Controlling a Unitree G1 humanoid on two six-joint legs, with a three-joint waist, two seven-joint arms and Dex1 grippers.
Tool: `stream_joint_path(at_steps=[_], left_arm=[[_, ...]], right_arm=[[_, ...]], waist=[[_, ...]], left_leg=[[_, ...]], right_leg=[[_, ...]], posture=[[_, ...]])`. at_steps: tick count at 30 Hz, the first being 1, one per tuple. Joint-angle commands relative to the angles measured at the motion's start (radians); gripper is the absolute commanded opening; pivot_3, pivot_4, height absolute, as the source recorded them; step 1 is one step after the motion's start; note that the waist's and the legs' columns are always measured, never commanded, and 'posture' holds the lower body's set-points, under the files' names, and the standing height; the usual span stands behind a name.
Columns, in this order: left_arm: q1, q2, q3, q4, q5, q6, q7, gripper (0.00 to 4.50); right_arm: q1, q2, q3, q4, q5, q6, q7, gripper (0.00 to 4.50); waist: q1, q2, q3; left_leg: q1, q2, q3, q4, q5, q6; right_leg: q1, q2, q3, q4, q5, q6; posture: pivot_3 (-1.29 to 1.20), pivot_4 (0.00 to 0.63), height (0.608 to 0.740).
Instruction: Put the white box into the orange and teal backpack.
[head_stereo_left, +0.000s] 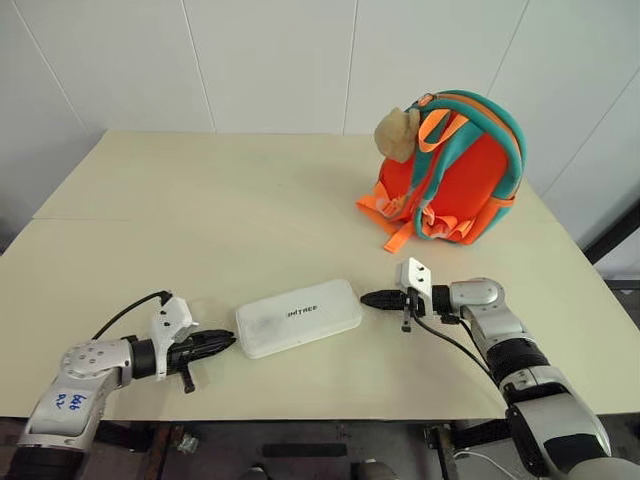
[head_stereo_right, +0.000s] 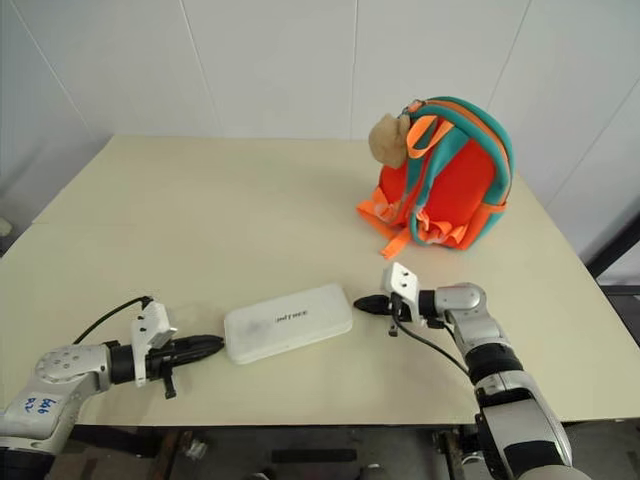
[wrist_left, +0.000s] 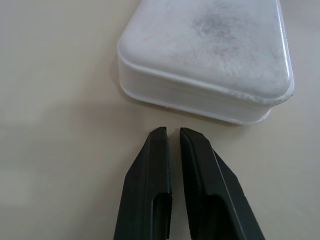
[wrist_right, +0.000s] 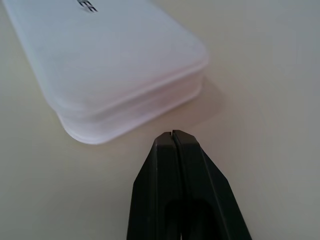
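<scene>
Tools (head_stereo_left: 228, 343) flank the flat white box (head_stereo_left: 298, 316) (rounded corners, dark lettering).

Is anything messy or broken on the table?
Nothing looks broken or spilled. The white box lies flat, a bit slanted to the table edge, with a greyish smudge on its lid. The orange and teal backpack stands upright, far from it.

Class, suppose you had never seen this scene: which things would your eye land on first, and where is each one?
The orange and teal backpack stands out first, upright at the far right of the cream table, a tan plush toy hanging at its top. Next comes the white box, lying flat near the front edge. The left pincer and right pincer, the left slightly open and the right shut, point at its two short ends with a small gap.
</scene>
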Motion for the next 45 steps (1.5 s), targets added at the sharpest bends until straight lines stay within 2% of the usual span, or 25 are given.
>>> stream_joint_path(at_steps=[1, 8, 14, 21, 31, 36, 45], left_arm=[[-0.023, -0.014, -0.028, 0.014, 0.011, -0.020, -0.012, 0.44], [-0.096, -0.049, -0.084, 0.062, 0.034, -0.044, -0.029, 0.44], [-0.153, -0.072, -0.123, 0.106, 0.052, -0.055, -0.041, 0.44], [-0.133, -0.015, -0.093, 0.101, 0.072, -0.011, -0.021, 0.44], [0.010, 0.098, 0.034, -0.042, -0.003, 0.108, -0.032, 0.44], [0.016, 0.062, 0.102, -0.101, -0.087, 0.149, -0.009, 0.44], [0.022, 0.022, 0.068, -0.153, -0.106, 0.171, 0.006, 0.44]], right_arm=[[0.054, 0.002, 0.006, -0.141, 0.033, 0.057, 0.019, 0.04], [0.191, -0.043, 0.015, -0.396, 0.064, 0.195, 0.024, 0.04], [0.256, -0.095, -0.020, -0.500, 0.077, 0.261, -0.013, 0.04], [0.251, -0.108, -0.022, -0.488, 0.084, 0.265, -0.044, 0.04], [0.206, -0.066, 0.003, -0.425, 0.074, 0.235, -0.052, 0.04], [0.183, -0.053, 0.016, -0.392, 0.071, 0.219, -0.043, 0.04], [0.169, -0.035, 0.030, -0.375, 0.071, 0.208, -0.039, 0.04]], waist=[[0.003, 0.000, 0.000], [0.006, 0.000, 0.000], [0.005, 0.000, 0.000], [0.000, 0.000, 0.000], [-0.010, 0.000, 0.000], [-0.002, 0.000, 0.000], [0.001, 0.000, 0.000]], left_leg=[[0.000, 0.000, 0.000, 0.001, 0.000, 0.000], [0.000, 0.000, 0.000, 0.005, 0.000, 0.000], [0.000, 0.000, -0.001, 0.006, 0.000, 0.000], [0.001, 0.000, -0.001, 0.006, 0.000, 0.000], [0.001, 0.000, 0.000, 0.004, 0.000, 0.000], [0.001, 0.000, 0.000, 0.004, 0.000, 0.000], [0.001, 0.000, 0.000, 0.003, 0.000, 0.000]], right_leg=[[0.000, 0.000, 0.000, 0.001, 0.000, 0.000], [0.001, 0.000, 0.000, 0.004, 0.000, 0.000], [0.001, 0.000, 0.000, 0.005, 0.000, 0.000], [0.001, 0.000, 0.000, 0.005, 0.000, 0.000], [0.001, 0.000, 0.001, 0.005, 0.000, -0.001], [0.000, 0.000, 0.001, 0.004, -0.001, -0.001], [0.000, 0.000, 0.001, 0.004, -0.001, -0.001]], posture=[[0.00, 0.150, 0.740], [0.00, 0.150, 0.740], [0.00, 0.150, 0.740], [0.00, 0.150, 0.740], [0.00, 0.150, 0.740], [0.00, 0.150, 0.740], [0.00, 0.150, 0.740]])
